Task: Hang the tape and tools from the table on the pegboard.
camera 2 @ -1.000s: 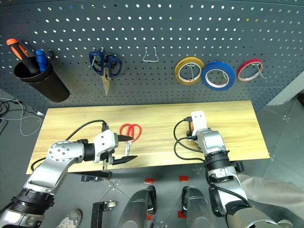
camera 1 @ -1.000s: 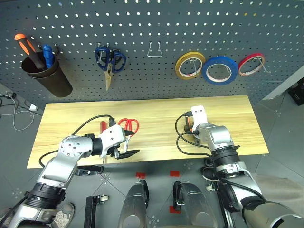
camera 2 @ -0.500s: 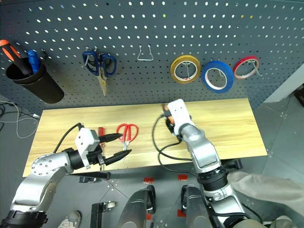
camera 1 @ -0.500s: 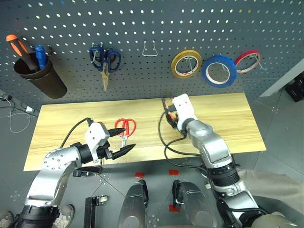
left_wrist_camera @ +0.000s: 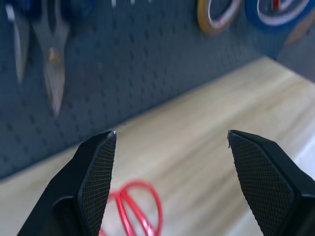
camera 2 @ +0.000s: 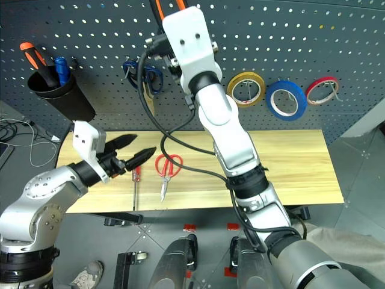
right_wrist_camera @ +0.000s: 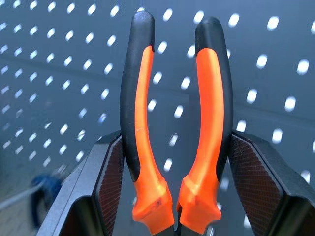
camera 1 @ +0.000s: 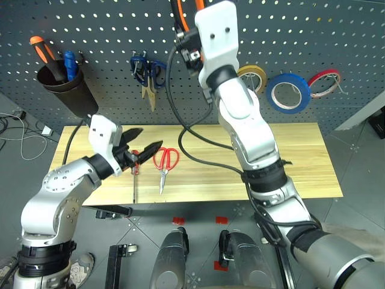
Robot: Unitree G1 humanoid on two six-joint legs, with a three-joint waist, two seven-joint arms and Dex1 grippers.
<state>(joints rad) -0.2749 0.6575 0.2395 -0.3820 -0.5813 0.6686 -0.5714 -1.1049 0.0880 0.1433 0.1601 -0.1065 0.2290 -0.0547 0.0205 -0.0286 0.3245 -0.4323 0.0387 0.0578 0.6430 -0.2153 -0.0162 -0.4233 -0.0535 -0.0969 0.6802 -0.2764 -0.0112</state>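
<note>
Up at the top middle of the frame, the right gripper (right_wrist_camera: 174, 196) has swung off the surface (camera 1: 289, 162) and now pinches the pliers (right_wrist_camera: 174, 123) against the pegboard (camera 1: 301, 36), so hooking them looks next.

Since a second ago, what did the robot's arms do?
The right gripper swung up from the table to the pegboard, carrying the orange-and-black pliers handles first. The left gripper rose a little, open and empty. The red scissors, red screwdriver and hung blue tape stayed put.
</note>
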